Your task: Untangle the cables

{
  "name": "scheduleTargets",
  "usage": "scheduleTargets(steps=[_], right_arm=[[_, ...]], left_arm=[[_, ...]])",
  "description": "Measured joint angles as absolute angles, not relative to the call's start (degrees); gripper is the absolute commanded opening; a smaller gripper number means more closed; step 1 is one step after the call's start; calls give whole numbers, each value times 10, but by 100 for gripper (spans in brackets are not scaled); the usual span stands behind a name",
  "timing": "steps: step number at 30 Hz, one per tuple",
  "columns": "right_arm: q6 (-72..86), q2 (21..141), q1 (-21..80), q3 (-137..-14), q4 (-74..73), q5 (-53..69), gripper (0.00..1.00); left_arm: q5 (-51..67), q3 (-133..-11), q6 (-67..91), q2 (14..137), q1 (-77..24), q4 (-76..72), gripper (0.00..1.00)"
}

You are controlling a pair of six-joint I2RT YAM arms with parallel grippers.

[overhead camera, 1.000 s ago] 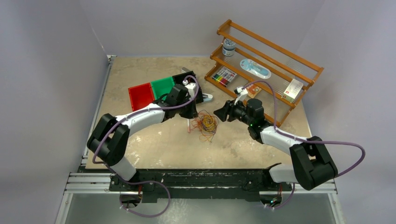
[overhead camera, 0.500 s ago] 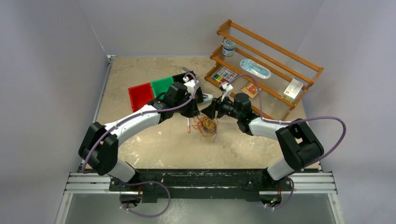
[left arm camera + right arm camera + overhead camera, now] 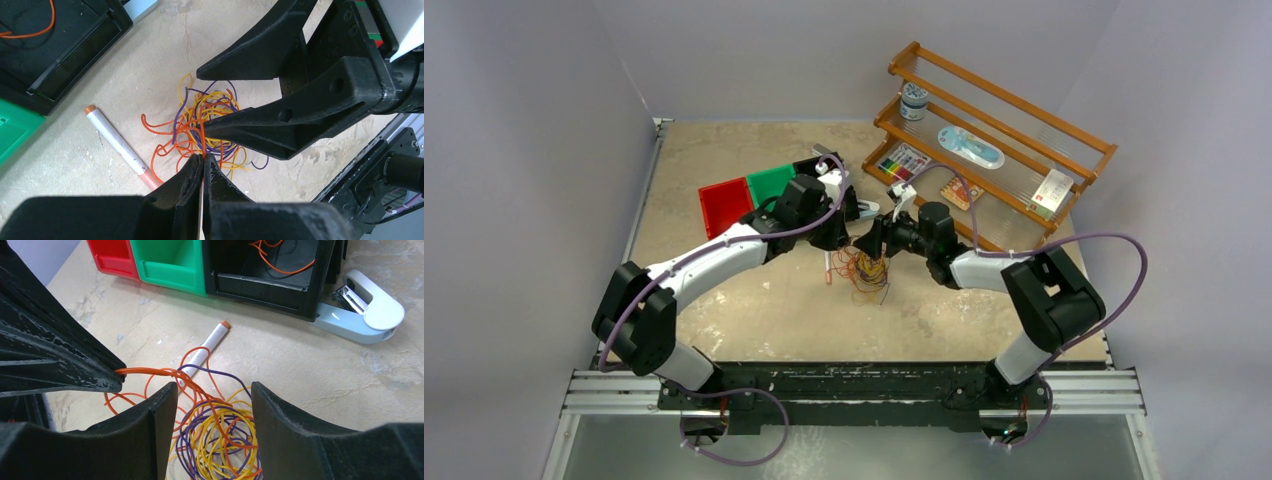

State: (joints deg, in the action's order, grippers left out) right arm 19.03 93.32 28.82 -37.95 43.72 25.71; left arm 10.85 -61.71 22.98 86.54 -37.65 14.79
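The cables (image 3: 865, 268) are lying in a loose orange, yellow and purple tangle near the middle of the table (image 3: 724, 310), just on the near side of the black bin (image 3: 265, 270) and beside a white marker (image 3: 117, 145). The left gripper (image 3: 202, 167) is pinching one orange strand at the heap's edge, jaws together. The right gripper (image 3: 212, 390) is hovering just over the tangle with its fingers apart, that strand running into the gap between them.
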Motion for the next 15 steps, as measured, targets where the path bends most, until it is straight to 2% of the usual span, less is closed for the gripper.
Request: scheduleTargets(steps=[5,9,15], right_arm=[[171,938,288,-380,445,232,56],[155,957,288,-382,454,216,49],[138,964,288,-390,455,201,24]], left_arm=[[109,-622,229,865,-376,152,0],[112,-623,229,865,-376,156,0],[113,-623,229,865,-376,156,0]])
